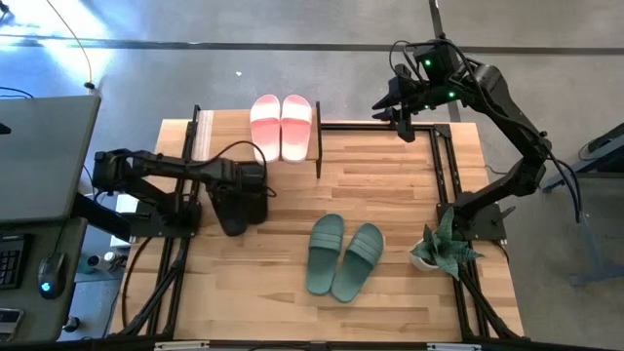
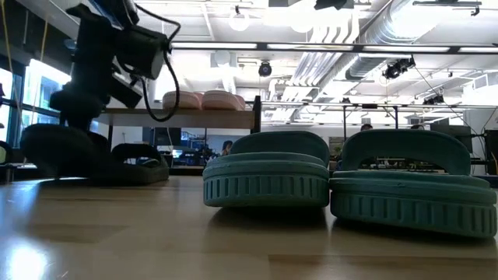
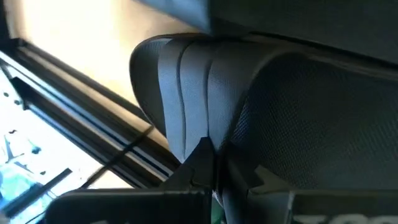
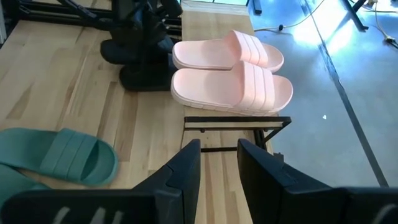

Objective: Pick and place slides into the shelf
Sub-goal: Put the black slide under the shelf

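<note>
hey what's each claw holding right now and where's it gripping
The left claw is shut on the black slides, gripping at the wide strap. The right claw hangs open above the far right of the table, holding nothing.

From overhead we look straight down on the whole table (image 1: 390, 195). At tabletop height we face level across it, the green slides (image 2: 342, 183) right up close. The left wrist view sits pressed against a black slide (image 3: 261, 112); the right wrist view looks down from afar, sharing the pink slides (image 4: 233, 71) with the overhead.

Industrial lab: exposed ceiling ducts (image 2: 405, 39), concrete floor (image 1: 292, 58).
</note>
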Robot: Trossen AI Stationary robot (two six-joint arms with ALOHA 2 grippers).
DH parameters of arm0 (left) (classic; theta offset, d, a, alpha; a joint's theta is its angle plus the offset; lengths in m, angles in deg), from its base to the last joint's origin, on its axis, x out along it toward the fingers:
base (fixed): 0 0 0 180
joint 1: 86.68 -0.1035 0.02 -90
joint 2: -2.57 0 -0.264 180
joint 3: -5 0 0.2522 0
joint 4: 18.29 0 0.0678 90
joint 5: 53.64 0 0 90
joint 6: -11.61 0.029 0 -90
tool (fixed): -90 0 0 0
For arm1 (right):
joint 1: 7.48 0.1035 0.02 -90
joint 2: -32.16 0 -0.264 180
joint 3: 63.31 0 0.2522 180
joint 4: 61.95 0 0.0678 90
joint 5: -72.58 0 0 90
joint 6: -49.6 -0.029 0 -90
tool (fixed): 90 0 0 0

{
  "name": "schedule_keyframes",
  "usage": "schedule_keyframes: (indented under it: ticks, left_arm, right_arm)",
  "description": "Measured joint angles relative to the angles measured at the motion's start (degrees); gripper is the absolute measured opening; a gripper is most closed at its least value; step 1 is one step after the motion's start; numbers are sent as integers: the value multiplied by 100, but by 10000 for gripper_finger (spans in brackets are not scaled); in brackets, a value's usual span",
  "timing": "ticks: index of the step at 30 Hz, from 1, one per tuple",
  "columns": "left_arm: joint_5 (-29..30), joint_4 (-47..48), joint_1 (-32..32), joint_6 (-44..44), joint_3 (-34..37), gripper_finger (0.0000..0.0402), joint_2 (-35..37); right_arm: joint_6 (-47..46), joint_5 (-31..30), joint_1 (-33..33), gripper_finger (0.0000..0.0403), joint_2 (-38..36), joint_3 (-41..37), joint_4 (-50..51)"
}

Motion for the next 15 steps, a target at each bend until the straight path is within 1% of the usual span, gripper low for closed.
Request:
schedule_keyframes:
  ticks: [2,5,9,13,15]
  left_arm:
    - [64,-1,-112,58,0,0,2]
    - [37,-13,-252,267,0,0,2]
    - [-21,-29,-376,338,0,0,2]
    - [-117,-127,-372,616,0,0,2]
    - [-70,-158,-258,713,4,0,2]
  right_arm:
    - [-19,-2,0,96,0,0,25]
    - [-17,-1,0,96,0,0,29]
    - [-19,-2,1,96,0,0,29]
    - [-17,-2,0,96,0,0,29]
    - [-17,0,1,96,0,0,29]
